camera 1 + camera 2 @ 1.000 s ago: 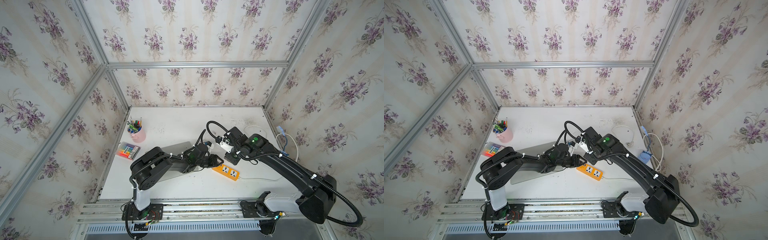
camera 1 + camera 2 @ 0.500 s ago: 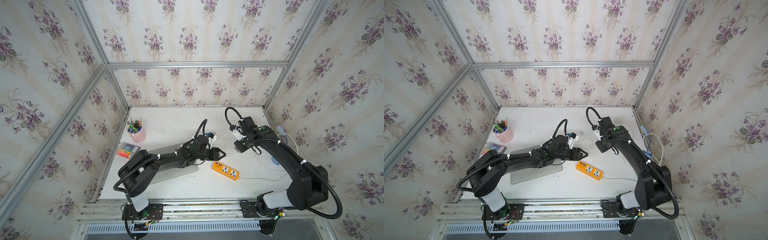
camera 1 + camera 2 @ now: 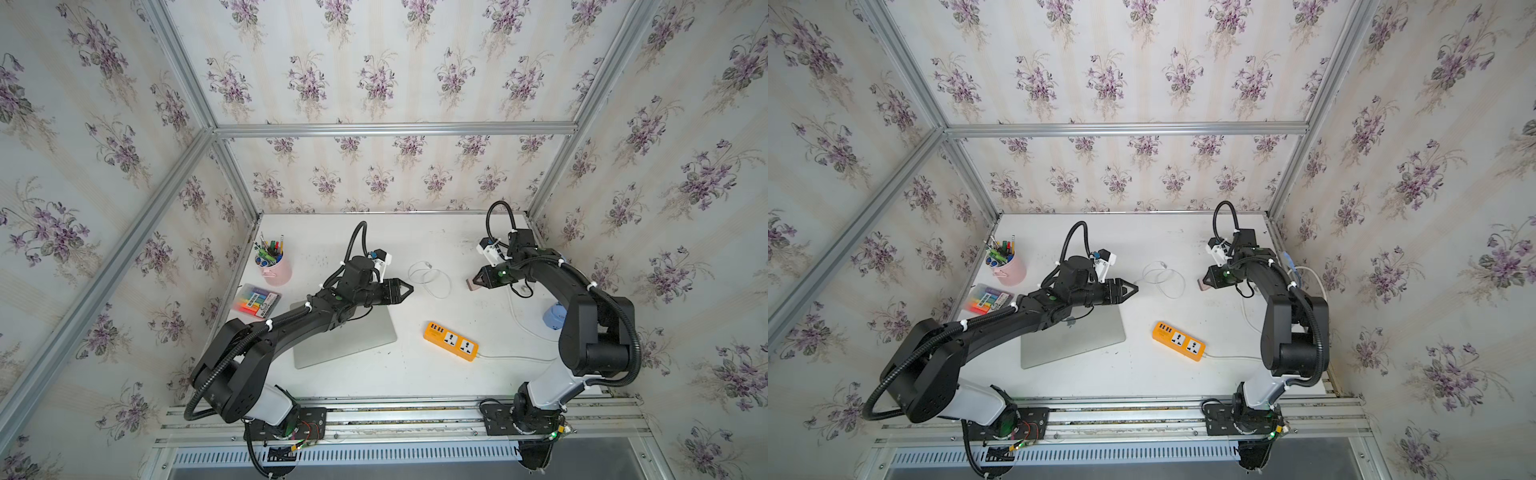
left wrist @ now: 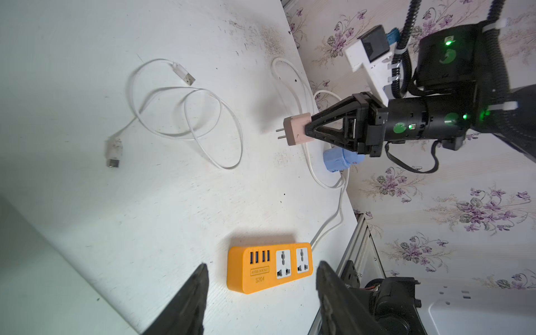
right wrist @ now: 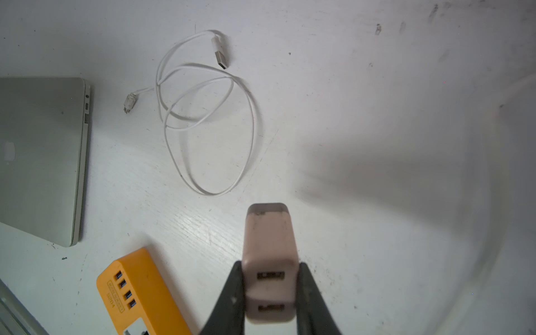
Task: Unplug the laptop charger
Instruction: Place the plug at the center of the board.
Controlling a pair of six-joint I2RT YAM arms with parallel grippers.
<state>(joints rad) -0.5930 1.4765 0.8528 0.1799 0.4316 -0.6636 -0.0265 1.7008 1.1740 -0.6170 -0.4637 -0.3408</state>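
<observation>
The laptop charger's pinkish-beige cube (image 5: 269, 232) hangs above the table at the back right, clear of the orange power strip (image 3: 451, 341), with its prongs bare (image 4: 280, 134). My right gripper (image 5: 269, 265) is shut on the cube (image 3: 471, 286). Both USB ports of the cube are empty. The charger's thin white cable (image 3: 430, 276) lies coiled and loose on the table, both ends free (image 4: 185, 76). The silver laptop (image 3: 345, 336) lies shut under my left arm. My left gripper (image 4: 261, 264) is open and empty, hovering between laptop and cable (image 3: 1136, 287).
A pink cup of pens (image 3: 276, 270) and a box of coloured markers (image 3: 257, 300) stand at the left edge. Thicker white cords (image 3: 515, 309) and a blue plug (image 3: 552, 316) lie along the right wall. The strip's sockets (image 4: 291, 262) hold nothing.
Both grippers left the power strip. The right one carried the cube to the back right. The left one drew back over the laptop's corner and opened; the cable now lies loose.
</observation>
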